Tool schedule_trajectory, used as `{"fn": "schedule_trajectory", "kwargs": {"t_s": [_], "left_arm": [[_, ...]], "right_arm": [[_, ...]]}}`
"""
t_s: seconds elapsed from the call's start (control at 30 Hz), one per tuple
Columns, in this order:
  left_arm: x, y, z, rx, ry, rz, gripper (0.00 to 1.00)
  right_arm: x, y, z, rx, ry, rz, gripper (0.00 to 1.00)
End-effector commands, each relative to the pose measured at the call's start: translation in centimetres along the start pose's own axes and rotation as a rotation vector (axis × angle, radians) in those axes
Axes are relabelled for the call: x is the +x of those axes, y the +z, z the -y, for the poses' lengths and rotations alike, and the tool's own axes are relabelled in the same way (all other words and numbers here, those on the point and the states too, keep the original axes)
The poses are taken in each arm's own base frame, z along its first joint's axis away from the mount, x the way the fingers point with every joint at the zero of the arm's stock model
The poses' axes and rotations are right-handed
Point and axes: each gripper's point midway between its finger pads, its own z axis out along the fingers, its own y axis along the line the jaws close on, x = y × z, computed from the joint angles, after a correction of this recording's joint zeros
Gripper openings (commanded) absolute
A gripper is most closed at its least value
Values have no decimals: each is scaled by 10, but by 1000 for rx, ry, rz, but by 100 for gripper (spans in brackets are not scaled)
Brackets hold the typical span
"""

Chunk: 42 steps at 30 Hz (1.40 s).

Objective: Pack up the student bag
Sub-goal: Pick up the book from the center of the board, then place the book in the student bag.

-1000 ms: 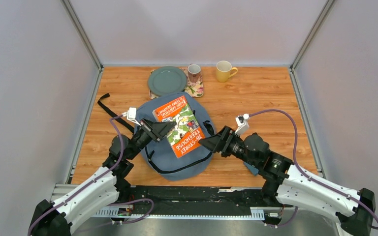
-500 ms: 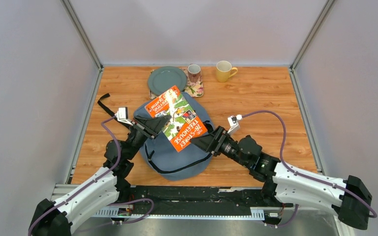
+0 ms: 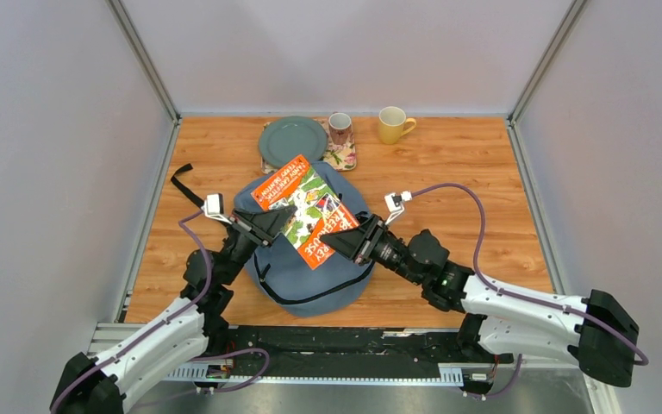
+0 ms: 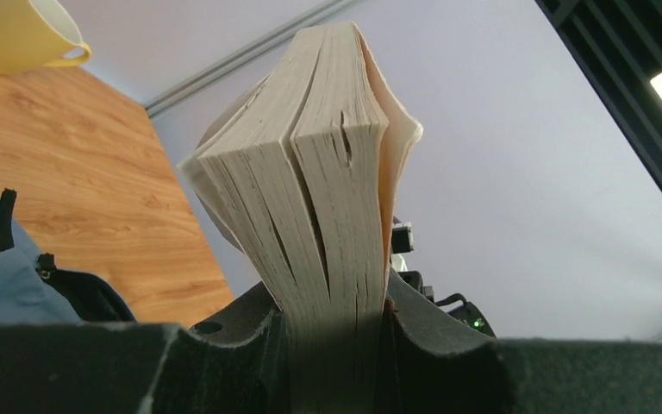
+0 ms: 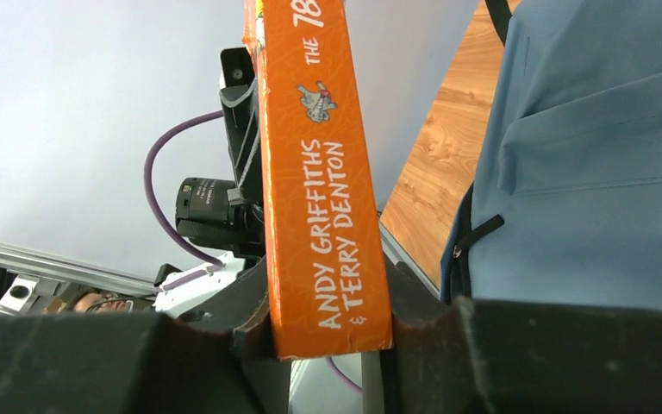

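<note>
Since a second ago the right gripper (image 3: 342, 242) has closed the gap and now pinches the spine of the orange paperback (image 3: 304, 210), which we see lifted off the bag and swung so its far corner reaches toward the green plate (image 3: 292, 141). Opposite it, the left gripper (image 3: 282, 222) is clamped on the page edge, the leaves fanning above its jaws in the left wrist view. With both edges held, we judge the book is being carried and turned rather than resting. Its long axis runs diagonally, from the plate side down toward the right arm, with the cover facing up. The student bag (image 3: 306, 278) lies flat on the table (image 3: 448, 172) just on the arms' side of the plate, its far end close to the plate. The bag's long axis points from the arm bases toward the plate, with a curved black zip line at the end farthest from the plate. We cannot tell whether that zip is open.
</note>
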Motion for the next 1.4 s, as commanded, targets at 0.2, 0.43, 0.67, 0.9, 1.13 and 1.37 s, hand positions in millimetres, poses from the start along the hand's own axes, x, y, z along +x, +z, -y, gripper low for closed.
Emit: {"fn": "schedule_trajectory", "kwargs": {"t_s": [0.2, 0.43, 0.67, 0.9, 1.13, 1.37], "left_arm": [[10, -29, -78, -569, 553, -408, 70], [-21, -76, -102, -785, 904, -589, 74], [-16, -75, -82, -689, 966, -699, 77], [8, -79, -98, -610, 963, -817, 78], [54, -53, -68, -329, 793, -879, 77], [102, -52, -52, -190, 853, -1019, 78]], "right_arm": [[-48, -63, 2, 134, -140, 168, 0], [-79, -128, 39, 290, -90, 355, 0], [-114, -164, 29, 321, -109, 506, 0], [-122, -182, 36, 448, -156, 503, 0], [-115, -189, 46, 453, -111, 493, 0], [-115, -196, 52, 474, -106, 504, 0]]}}
